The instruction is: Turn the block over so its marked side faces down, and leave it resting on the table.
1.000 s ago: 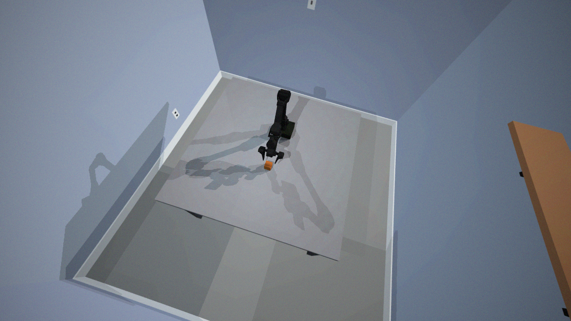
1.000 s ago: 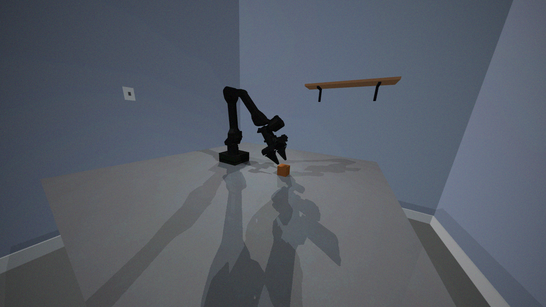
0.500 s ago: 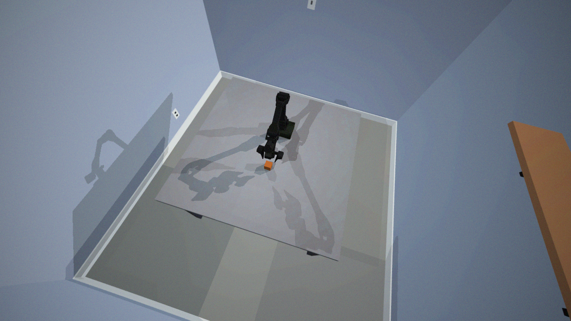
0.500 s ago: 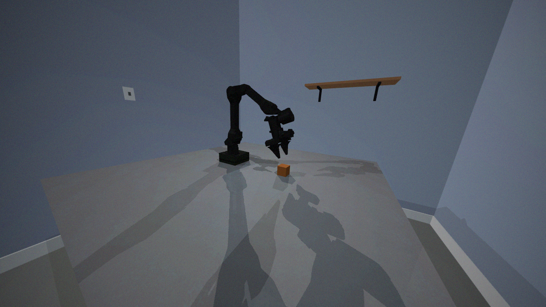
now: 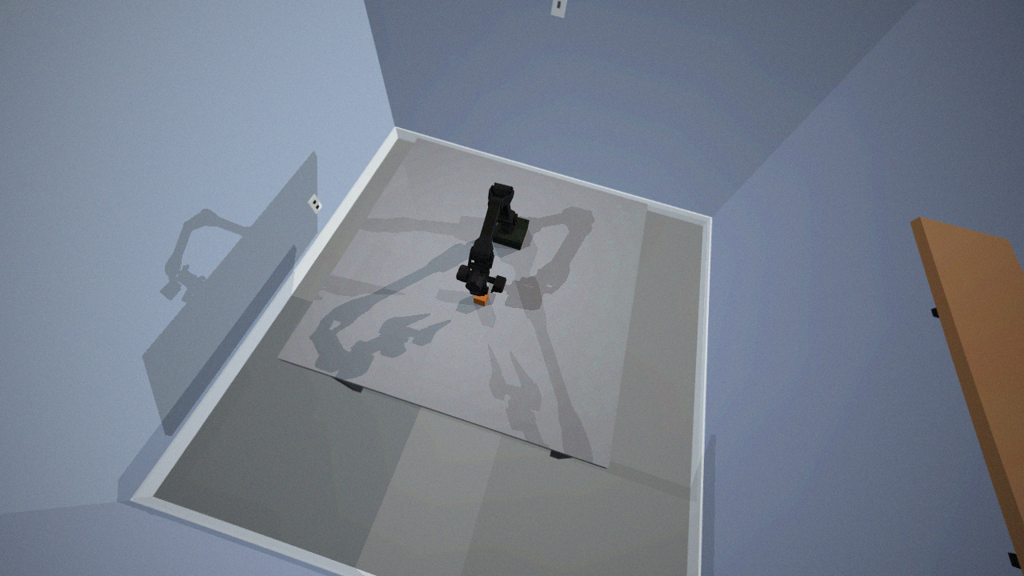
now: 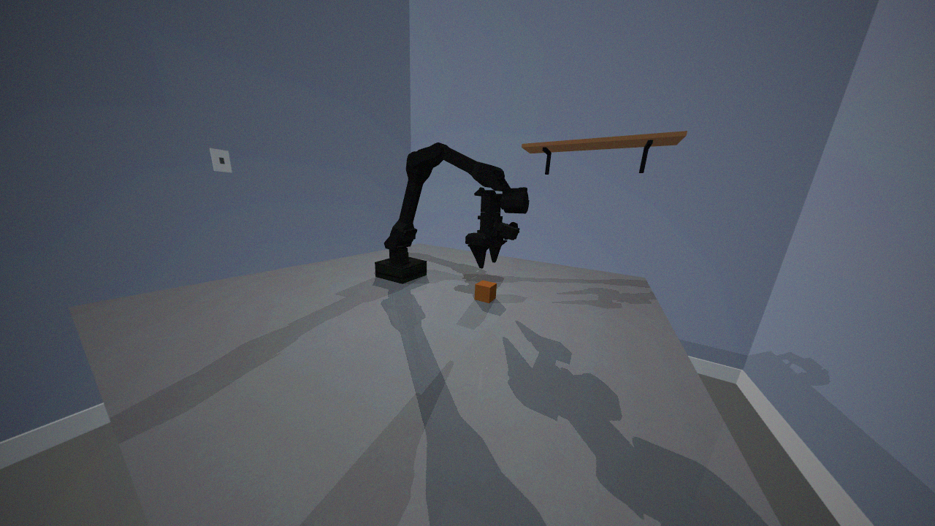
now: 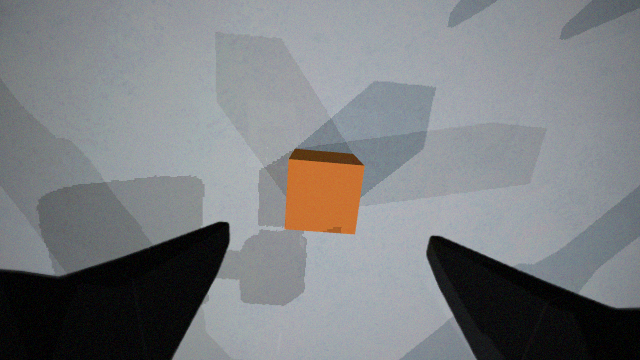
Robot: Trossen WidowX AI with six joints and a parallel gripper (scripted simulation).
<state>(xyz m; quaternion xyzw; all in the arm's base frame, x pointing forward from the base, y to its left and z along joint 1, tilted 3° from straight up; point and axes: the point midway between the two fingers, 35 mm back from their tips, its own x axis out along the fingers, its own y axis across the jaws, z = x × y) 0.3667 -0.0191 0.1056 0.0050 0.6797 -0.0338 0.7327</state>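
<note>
The orange block [image 5: 481, 301] [image 6: 485, 291] [image 7: 324, 195] rests flat on the grey table [image 5: 586, 322] [image 6: 229, 340] [image 7: 125, 110]. Its top face looks plain orange in the wrist view, apart from a small darker patch at the lower edge. No mark shows on the faces in view; the underside is hidden. My gripper [image 6: 487, 264] [image 7: 330, 238] is open and empty. It points down above the block, with a gap between the fingertips and the block's top. In the wrist view the block lies between the fingertips sideways and mostly ahead of them. The arm partly covers the block in the top view.
The arm's dark base [image 5: 512, 233] [image 6: 399, 269] stands on the table behind the block. A wooden shelf [image 5: 981, 343] [image 6: 604, 142] is fixed to the wall, away from the arm. Several arm shadows cross the table around the block.
</note>
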